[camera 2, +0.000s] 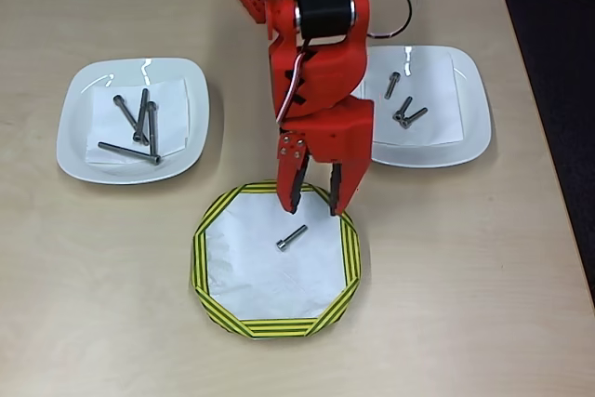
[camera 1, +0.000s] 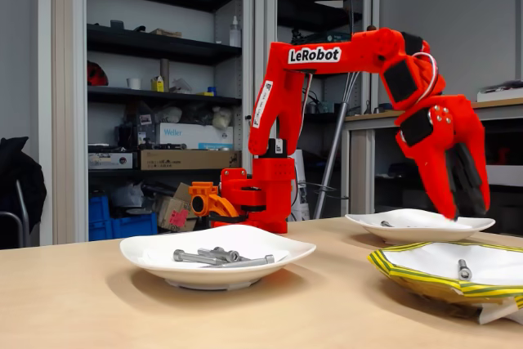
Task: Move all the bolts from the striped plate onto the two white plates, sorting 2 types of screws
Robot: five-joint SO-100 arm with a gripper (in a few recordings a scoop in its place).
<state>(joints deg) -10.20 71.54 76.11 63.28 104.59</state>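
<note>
The table (camera 2: 74, 304) carried the red arm (camera 2: 316, 53), two white plates and the striped plate (camera 2: 209, 267). The left white plate (camera 2: 79, 151) in the overhead view held four long bolts (camera 2: 139, 123); the right one (camera 2: 469, 90) held three short bolts (camera 2: 404, 111). The end effector (camera 2: 316, 194) hung open and empty above the striped plate's far rim, one short bolt (camera 2: 291, 238) lying near the plate's centre.

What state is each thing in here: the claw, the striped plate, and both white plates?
Claw: open, empty, above the striped plate's far rim.
Striped plate: holds one short bolt.
Left white plate: holds four long bolts.
Right white plate: holds three short bolts.
</note>
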